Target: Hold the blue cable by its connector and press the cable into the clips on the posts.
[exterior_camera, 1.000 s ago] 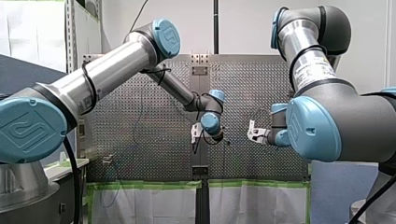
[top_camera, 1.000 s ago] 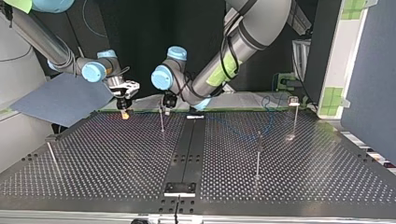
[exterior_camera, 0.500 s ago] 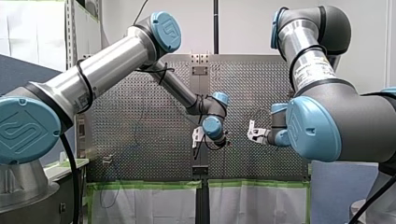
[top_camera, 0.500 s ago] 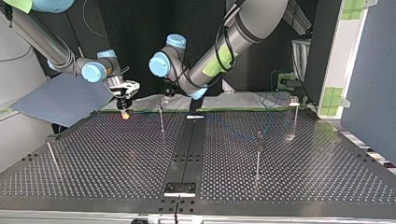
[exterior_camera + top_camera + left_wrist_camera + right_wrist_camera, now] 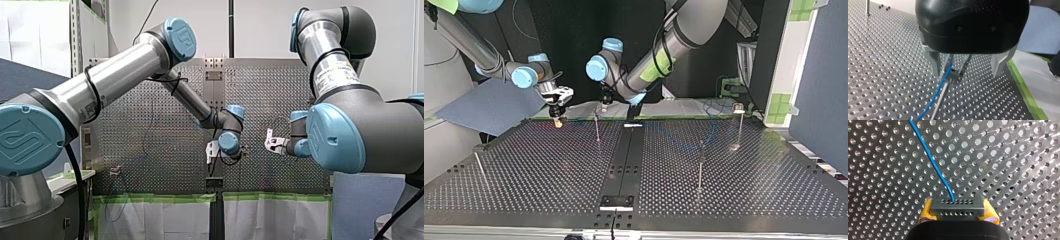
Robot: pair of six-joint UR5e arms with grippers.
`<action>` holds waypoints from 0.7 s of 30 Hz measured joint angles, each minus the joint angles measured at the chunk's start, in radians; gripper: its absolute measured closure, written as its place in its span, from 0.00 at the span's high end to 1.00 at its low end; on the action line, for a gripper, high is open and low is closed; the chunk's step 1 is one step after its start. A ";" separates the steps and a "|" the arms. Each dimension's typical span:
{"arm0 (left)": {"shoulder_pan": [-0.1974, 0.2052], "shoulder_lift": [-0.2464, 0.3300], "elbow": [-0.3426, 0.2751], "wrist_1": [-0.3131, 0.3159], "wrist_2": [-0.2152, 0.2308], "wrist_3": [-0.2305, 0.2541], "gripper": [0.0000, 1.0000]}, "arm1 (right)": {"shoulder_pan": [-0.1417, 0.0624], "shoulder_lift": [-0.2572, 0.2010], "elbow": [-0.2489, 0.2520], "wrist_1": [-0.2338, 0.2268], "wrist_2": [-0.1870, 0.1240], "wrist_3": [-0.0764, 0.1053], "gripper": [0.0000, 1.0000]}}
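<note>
While my right gripper (image 5: 957, 203) stays clenched on the black connector (image 5: 957, 208), pinching it from both sides between its yellow pads (image 5: 926, 213), the blue cable (image 5: 930, 157) leaves the connector's front face and runs away over the perforated table (image 5: 1020, 157).

My left gripper (image 5: 966, 68) is spread wide, its metal fingers (image 5: 934, 61) well apart and grasping nothing. The cable passes between them, close to one finger, right by the clip (image 5: 956, 75) on top of a thin post (image 5: 941, 96). Whether the cable sits inside the clip or only lies against it, I cannot tell.

In the top view this post stands near the table's far edge, just beside the dark middle strip. My left gripper hangs above its tip, and my right gripper is low over the far edge further to the view's left.

Compared with a second ago, my left gripper sits higher above the post's tip in the top view, and its wrist has dropped a little in the front view. My right arm has not moved.
</note>
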 joint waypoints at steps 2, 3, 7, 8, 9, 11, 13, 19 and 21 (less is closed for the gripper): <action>-0.001 -0.005 0.000 0.019 0.002 -0.002 1.00 | 0.000 0.000 0.000 0.000 0.000 0.000 0.00; -0.001 -0.007 0.001 0.027 0.004 -0.002 1.00 | 0.000 0.000 0.000 0.000 0.000 0.000 0.00; -0.003 -0.009 0.001 0.064 0.019 -0.002 1.00 | 0.000 0.000 0.000 0.000 0.000 0.000 0.00; -0.004 -0.009 0.001 0.072 0.021 -0.002 1.00 | 0.000 0.000 0.000 0.000 0.000 0.000 0.00; -0.005 -0.009 0.001 0.080 0.023 -0.001 1.00 | 0.000 0.000 0.000 0.001 0.000 0.000 0.00; -0.006 -0.009 0.001 0.098 0.028 0.000 1.00 | 0.000 0.000 0.000 0.000 0.000 0.000 0.00; -0.008 -0.009 0.001 0.108 0.032 0.002 1.00 | 0.000 0.000 0.000 0.001 0.000 0.000 0.00; -0.009 -0.009 0.000 0.111 0.031 0.003 1.00 | 0.000 0.000 0.000 0.001 0.000 0.001 0.00; -0.009 -0.009 0.000 0.107 0.030 0.002 1.00 | 0.000 0.000 0.000 0.001 0.000 0.001 0.00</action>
